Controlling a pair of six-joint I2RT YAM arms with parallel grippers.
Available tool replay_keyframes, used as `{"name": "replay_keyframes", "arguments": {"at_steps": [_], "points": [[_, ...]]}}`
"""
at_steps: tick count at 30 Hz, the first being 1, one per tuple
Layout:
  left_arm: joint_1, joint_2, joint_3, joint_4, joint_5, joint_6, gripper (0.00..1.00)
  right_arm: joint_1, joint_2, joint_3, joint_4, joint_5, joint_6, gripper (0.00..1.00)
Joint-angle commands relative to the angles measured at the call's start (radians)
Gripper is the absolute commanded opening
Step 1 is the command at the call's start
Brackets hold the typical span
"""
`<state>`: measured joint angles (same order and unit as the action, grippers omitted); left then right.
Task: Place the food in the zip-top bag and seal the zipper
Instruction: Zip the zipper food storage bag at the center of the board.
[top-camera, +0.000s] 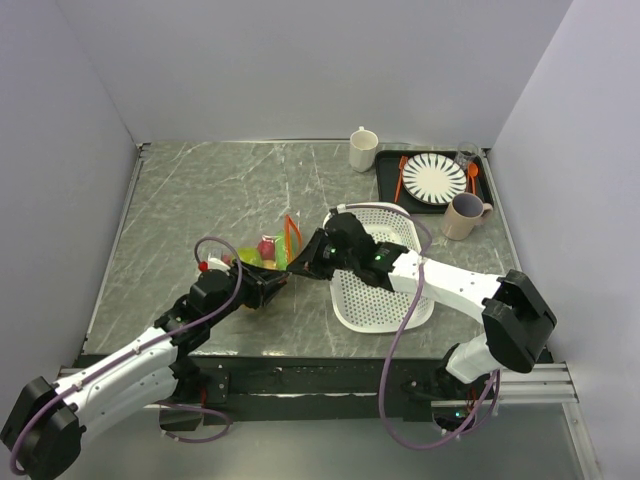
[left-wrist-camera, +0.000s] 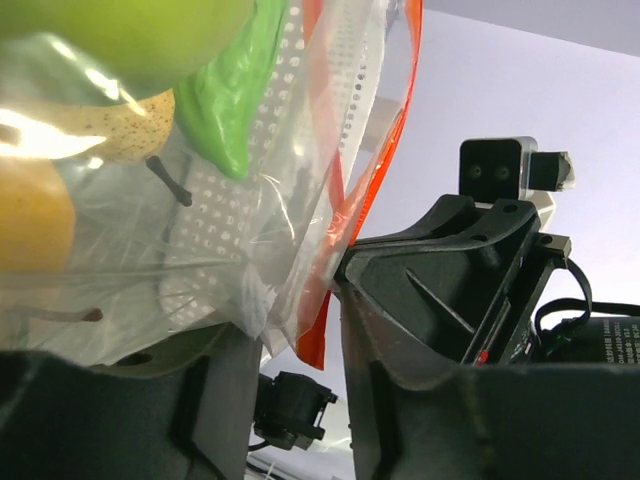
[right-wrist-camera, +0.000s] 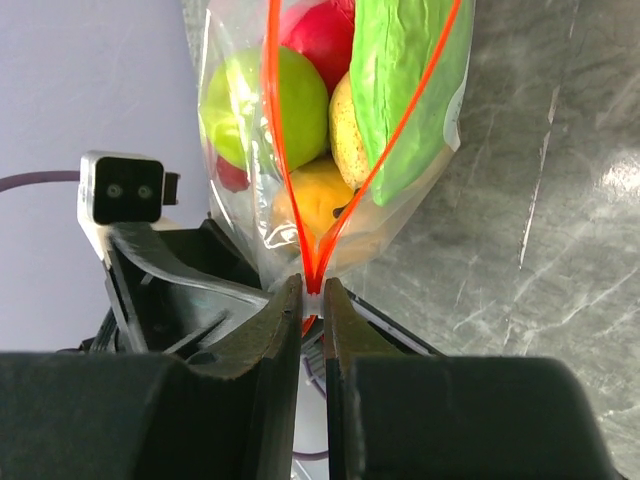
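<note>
Zipper (right-wrist-camera: 312, 268) pinched in your right hand (right-wrist-camera: 312, 300); left hand (left-wrist-camera: 295, 310) grip unclear. Draw straight along it, keeping bag (right-wrist-camera: 452, 110) taut.

Top camera: high at the near edge, looking down on the whole table (top-camera: 200, 190). Left wrist camera: tight beside the bag (left-wrist-camera: 250, 200), facing sideways. Right wrist camera: close, facing the zipper (right-wrist-camera: 312, 270) end-on. Bag in all three.
</note>
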<state>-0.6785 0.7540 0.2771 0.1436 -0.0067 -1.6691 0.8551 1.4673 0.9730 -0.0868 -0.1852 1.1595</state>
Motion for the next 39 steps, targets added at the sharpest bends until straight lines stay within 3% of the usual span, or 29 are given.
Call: {"name": "replay_keyframes", "arguments": {"at_steps": [1, 4, 10, 15, 19, 28, 39], "points": [[-0.003, -0.042, 0.024, -0.001, -0.058, -0.007, 0.43, 0.016, -0.064, -0.019, 0.007, -0.002, -0.009, 0.0], [-0.003, -0.059, 0.02, -0.013, -0.076, -0.011, 0.45, 0.018, -0.067, -0.02, 0.007, -0.003, -0.011, 0.0], [-0.001, -0.032, 0.014, 0.022, -0.059, -0.018, 0.33, 0.022, -0.061, -0.013, 0.005, -0.007, -0.014, 0.0], [-0.001, -0.004, 0.019, 0.037, -0.041, -0.018, 0.19, 0.025, -0.061, -0.019, 0.009, -0.007, -0.012, 0.0], [-0.001, 0.001, 0.024, 0.028, -0.036, -0.012, 0.01, 0.027, -0.059, -0.025, 0.012, -0.003, -0.009, 0.0], [-0.001, -0.041, -0.006, 0.008, -0.001, -0.014, 0.01, 0.019, -0.039, -0.028, 0.061, -0.022, 0.025, 0.0], [-0.001, -0.216, -0.042, -0.134, -0.024, -0.018, 0.01, -0.03, 0.007, -0.011, 0.151, -0.068, 0.078, 0.0]]}}
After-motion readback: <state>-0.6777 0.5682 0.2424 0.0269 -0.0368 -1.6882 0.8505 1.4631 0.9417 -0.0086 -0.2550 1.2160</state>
